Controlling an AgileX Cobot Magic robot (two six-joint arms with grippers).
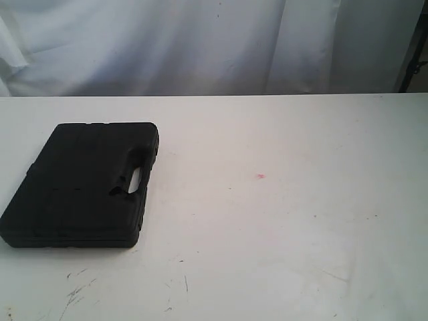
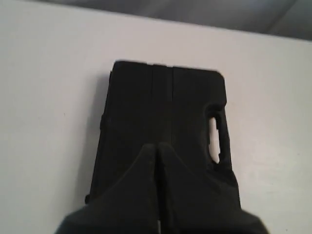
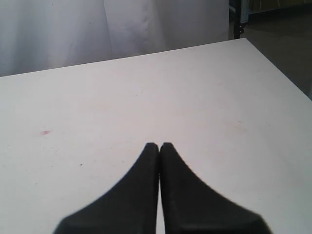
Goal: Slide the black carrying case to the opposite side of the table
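Observation:
The black carrying case (image 1: 83,184) lies flat on the left side of the white table (image 1: 287,221), its handle slot facing the middle. Neither arm shows in the exterior view. In the left wrist view my left gripper (image 2: 157,146) is shut, with its tips in front of the case (image 2: 165,112); they do not touch it. My right gripper (image 3: 159,145) is shut with nothing in it, over bare table (image 3: 146,97), and the case is out of that view.
A small pink-red spot (image 1: 261,176) marks the table near the middle. Thin dark scratches (image 1: 77,291) run along the front left. A white curtain (image 1: 200,40) hangs behind the far edge. The table's right corner (image 3: 243,41) drops off to dark floor.

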